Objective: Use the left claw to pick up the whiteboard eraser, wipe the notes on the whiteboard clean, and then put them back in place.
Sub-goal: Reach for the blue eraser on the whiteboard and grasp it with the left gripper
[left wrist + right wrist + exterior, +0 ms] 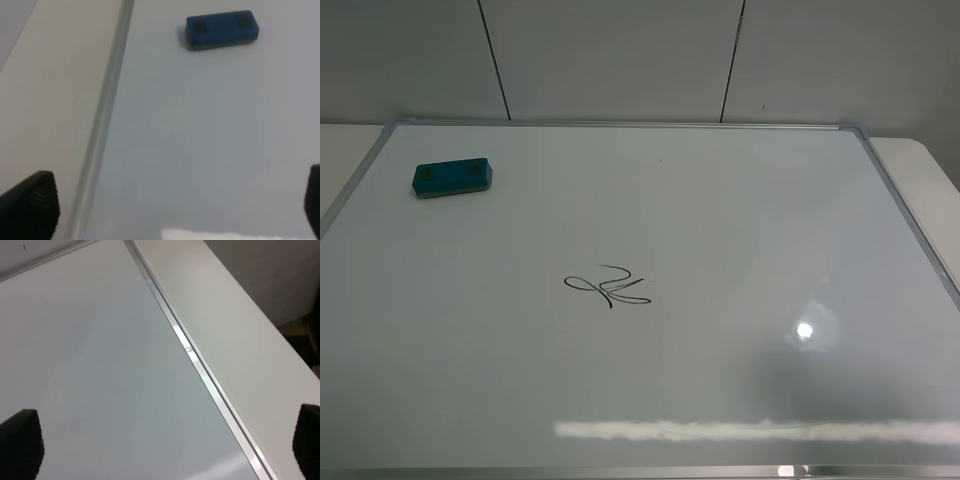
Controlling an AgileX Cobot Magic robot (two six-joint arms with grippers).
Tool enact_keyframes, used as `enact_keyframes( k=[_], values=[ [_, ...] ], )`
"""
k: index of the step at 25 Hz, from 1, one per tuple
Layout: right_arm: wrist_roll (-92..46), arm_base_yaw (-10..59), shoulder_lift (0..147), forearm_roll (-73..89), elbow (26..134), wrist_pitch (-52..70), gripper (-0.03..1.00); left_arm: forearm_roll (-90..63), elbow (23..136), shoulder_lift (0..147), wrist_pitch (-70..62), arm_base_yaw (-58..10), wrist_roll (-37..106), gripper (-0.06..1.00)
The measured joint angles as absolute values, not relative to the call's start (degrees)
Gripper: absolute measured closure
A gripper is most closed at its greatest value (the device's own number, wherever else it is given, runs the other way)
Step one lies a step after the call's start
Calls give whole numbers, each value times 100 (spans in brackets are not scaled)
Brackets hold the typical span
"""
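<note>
The whiteboard [740,230] fills most of the exterior high view. The teal-blue whiteboard eraser [452,178] lies on its far left corner area, and shows in the left wrist view [222,30] as well. The notes [608,287], a black looping scribble, sit near the board's middle. Neither arm shows in the exterior high view. In the left wrist view the left claw [175,210] is open and empty above the board's left frame [102,125], well short of the eraser. In the right wrist view the right gripper [165,450] is open and empty over the board's right frame [200,365].
The board lies on a cream table [920,160] that shows past its right and left edges [45,100]. A grey panelled wall [620,60] stands behind. A bright glare strip [750,430] lies along the board's near edge.
</note>
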State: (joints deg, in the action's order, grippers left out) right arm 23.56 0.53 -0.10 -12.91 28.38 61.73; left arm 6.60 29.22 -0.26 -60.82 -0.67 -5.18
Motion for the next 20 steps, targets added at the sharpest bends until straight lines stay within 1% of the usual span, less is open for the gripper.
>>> enact_keyframes(
  k=[7,12,16,20],
  values=[
    [2356,53,-10,-1291,2838,6173,-3,618,2922,-26,-6082,-67,-458,-5],
    [2356,53,-10,-1291,2838,6173,-3,514,2918,160,-6053,-67,-61,-5],
    [2356,53,-10,-1291,2838,6173,-3,312,2944,1105,-5979,-67,603,-5],
    [2356,53,-10,-1291,2838,6173,-3,0,3315,2432,-5643,-67,1691,-5]
  ],
)
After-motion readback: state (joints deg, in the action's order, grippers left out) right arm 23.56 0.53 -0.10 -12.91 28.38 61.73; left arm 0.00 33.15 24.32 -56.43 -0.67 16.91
